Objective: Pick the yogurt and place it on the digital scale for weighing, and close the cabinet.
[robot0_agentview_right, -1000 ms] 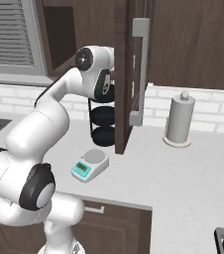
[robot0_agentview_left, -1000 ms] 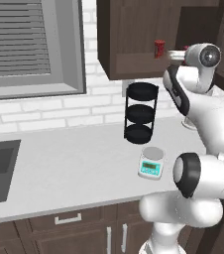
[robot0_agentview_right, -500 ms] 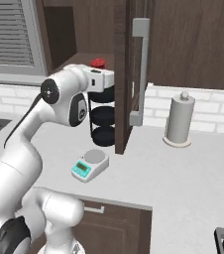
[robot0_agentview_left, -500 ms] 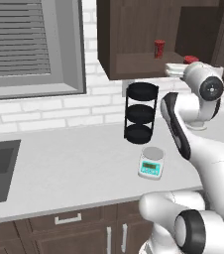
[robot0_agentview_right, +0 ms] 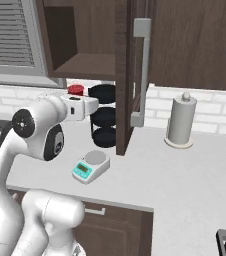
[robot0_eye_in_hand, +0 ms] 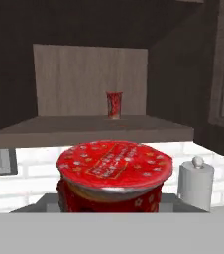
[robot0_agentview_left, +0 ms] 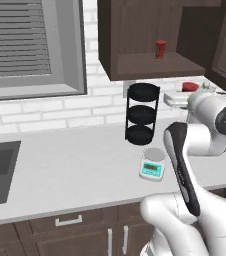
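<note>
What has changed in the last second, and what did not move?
The arm has drawn back from the cabinet and come lower, carrying the yogurt out in the gripper. The other red cup stayed on the shelf; the digital scale and the open cabinet door stayed too.

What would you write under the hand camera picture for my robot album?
A red yogurt sits close up at the hand, with another red cup far back on the open cabinet shelf.
</note>
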Motion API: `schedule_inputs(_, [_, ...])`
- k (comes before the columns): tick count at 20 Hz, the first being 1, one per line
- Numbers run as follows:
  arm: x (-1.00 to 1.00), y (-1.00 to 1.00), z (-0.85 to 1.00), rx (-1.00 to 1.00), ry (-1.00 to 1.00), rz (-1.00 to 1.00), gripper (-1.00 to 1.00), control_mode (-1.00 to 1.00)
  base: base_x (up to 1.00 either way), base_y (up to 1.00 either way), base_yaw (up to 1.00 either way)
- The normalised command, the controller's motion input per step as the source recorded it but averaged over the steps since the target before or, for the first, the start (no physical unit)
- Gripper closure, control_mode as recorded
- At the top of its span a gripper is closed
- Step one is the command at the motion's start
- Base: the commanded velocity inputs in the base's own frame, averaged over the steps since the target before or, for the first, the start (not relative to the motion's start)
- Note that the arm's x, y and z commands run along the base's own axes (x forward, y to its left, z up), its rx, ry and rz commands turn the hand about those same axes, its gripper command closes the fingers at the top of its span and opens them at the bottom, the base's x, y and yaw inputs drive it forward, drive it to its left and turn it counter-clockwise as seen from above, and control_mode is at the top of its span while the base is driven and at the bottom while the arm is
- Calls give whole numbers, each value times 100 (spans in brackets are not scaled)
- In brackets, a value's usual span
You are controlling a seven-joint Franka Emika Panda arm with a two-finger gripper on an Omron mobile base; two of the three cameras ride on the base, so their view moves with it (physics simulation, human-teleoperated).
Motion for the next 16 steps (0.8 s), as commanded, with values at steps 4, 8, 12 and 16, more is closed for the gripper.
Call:
schedule_inputs(4, [-34, 39, -65, 0, 4, 56, 100, -100, 0, 0, 0])
schedule_inputs(8, [-2, 24, -50, 0, 2, 51, 100, -100, 0, 0, 0])
schedule_inputs(12, [6, 27, -46, -2, 9, 37, 100, -100, 0, 0, 0])
schedule_inputs(16, [13, 47, -68, 0, 2, 28, 100, -100, 0, 0, 0])
